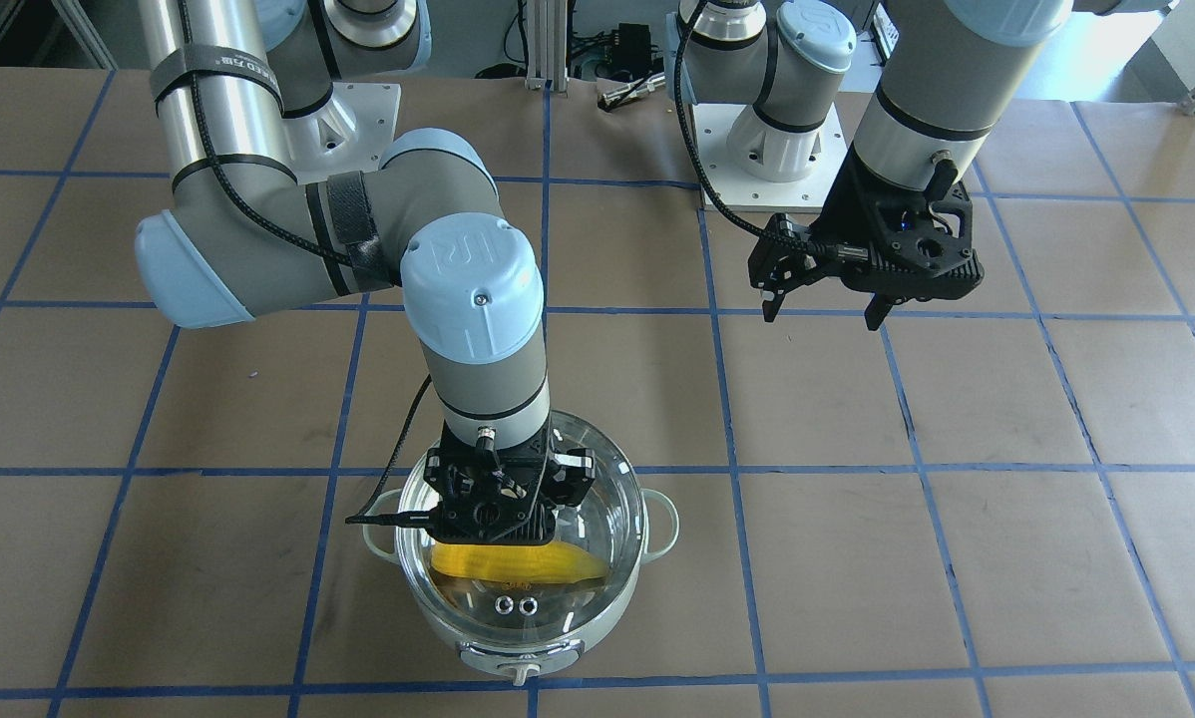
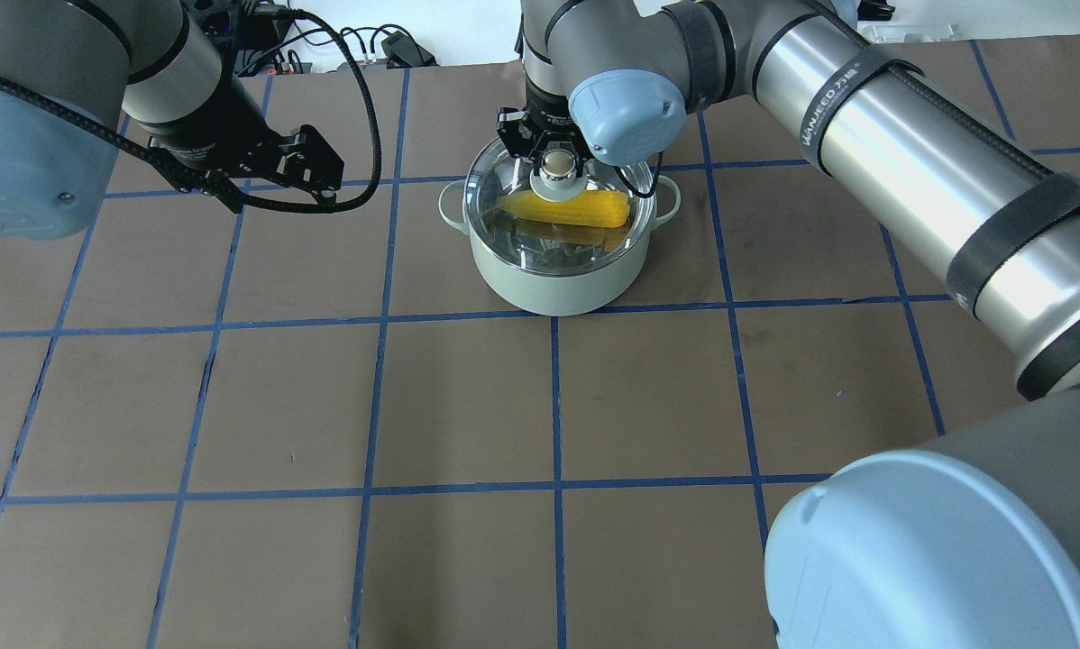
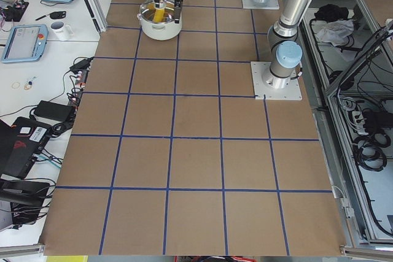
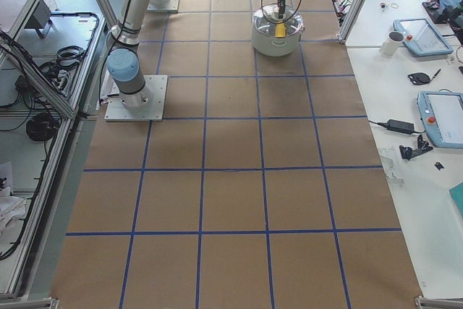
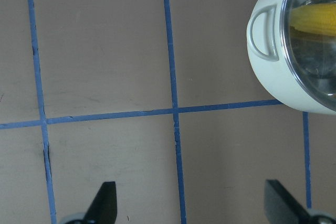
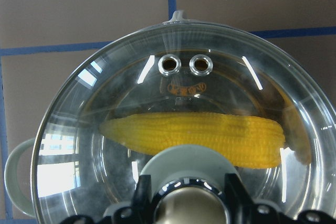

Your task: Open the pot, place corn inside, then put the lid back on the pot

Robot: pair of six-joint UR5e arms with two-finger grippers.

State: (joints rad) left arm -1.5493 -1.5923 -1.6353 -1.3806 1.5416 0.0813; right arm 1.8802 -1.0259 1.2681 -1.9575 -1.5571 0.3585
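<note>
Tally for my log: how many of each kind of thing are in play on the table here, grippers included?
pot: 1
lid: 1, seated on the pot
corn: 1, inside the pot
grippers: 2, the left gripper open and apart from the pot, the right gripper shut on the lid's knob
total: 5

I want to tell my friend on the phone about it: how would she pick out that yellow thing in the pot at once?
On the brown table with blue grid lines stands a single pale round pot. Under its clear glass lid lies the corn, on its side: the only bright yellow thing there, long and tapering to a point.
</note>
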